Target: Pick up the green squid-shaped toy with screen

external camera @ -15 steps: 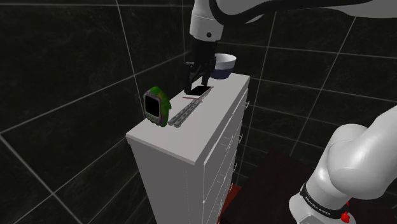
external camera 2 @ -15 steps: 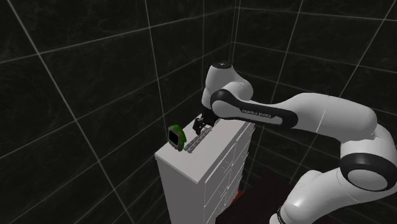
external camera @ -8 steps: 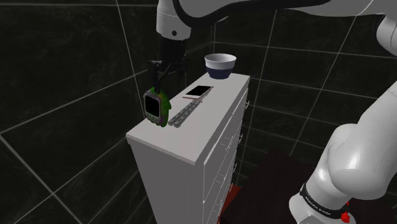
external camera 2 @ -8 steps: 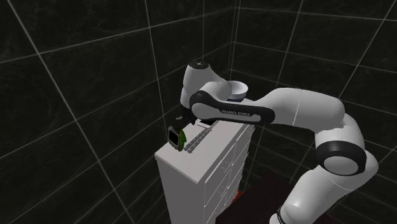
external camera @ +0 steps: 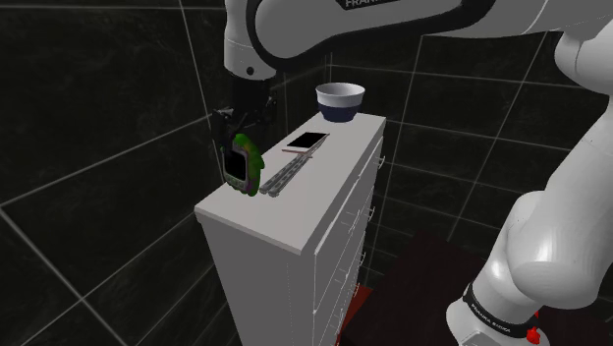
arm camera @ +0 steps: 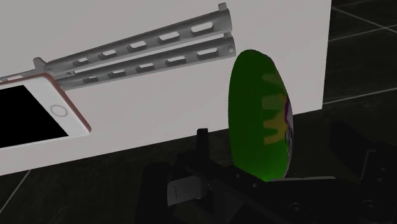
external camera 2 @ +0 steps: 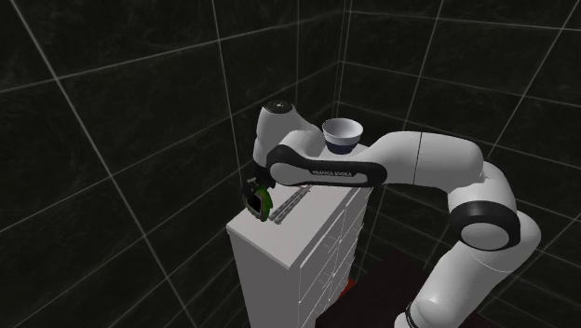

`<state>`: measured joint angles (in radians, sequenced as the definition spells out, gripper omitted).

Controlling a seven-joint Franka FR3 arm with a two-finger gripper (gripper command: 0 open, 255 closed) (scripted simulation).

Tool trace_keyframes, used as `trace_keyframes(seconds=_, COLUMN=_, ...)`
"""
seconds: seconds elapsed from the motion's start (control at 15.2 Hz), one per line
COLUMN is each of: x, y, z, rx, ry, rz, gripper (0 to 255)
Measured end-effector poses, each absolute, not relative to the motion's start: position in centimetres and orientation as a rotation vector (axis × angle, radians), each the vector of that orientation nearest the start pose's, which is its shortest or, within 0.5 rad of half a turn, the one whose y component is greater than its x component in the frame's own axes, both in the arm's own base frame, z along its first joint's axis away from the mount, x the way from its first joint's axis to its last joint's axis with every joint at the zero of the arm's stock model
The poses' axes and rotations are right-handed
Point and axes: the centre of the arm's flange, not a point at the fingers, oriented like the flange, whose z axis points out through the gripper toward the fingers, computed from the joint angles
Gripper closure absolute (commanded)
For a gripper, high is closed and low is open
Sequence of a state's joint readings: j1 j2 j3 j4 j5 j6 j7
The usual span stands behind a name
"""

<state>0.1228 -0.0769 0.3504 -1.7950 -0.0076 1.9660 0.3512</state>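
gripper open astride the green toy at the cabinet edge

gripper [external camera: 238, 130], black, points downward from the white arm [external camera: 393, 25] over the cabinet top's edge at the shoulder view's left. its fingers stand apart, one on each side of the upper part of the green squid-shaped toy [external camera: 242, 164]; in the wrist view the toy's green back lies between them, and no contact can be made out. the toy stands upright on the white drawer cabinet [external camera: 295, 231], at that left edge, its grey-framed screen facing the shoulder view's lower left and its green back marked with yellow and purple. just beside the toy, toward the middle of the top, a grey slotted tool [external camera: 283, 175] of two parallel bars lies flat, apart from the toy. beyond the tool lies a phone [external camera: 307, 141] with a black screen and a pinkish rim, face up. at the far end of the top stands a bowl [external camera: 340, 100], white inside and dark blue outside. behind the cabinet rise dark tiled walls [external camera: 98, 88] with pale joints.
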Motion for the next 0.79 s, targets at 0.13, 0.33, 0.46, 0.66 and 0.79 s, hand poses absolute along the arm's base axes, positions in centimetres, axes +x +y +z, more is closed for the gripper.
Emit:
trace_keyframes(seconds=0.13, x=49.84, y=26.09, z=58.5, rx=-3.048, ry=-0.193, rz=-0.363, gripper=0)
trace_keyframes(seconds=0.33, x=49.86, y=26.15, z=58.1, rx=-3.047, ry=-0.193, rz=-0.364, gripper=255)
trace_keyframes(seconds=0.46, x=49.86, y=26.16, z=58.1, rx=-3.047, ry=-0.193, rz=-0.366, gripper=255)
trace_keyframes(seconds=0.66, x=49.86, y=26.15, z=58.1, rx=-3.046, ry=-0.193, rz=-0.366, gripper=255)
trace_keyframes(seconds=0.79, x=49.85, y=26.15, z=58.1, rx=-3.046, ry=-0.193, rz=-0.366, gripper=255)
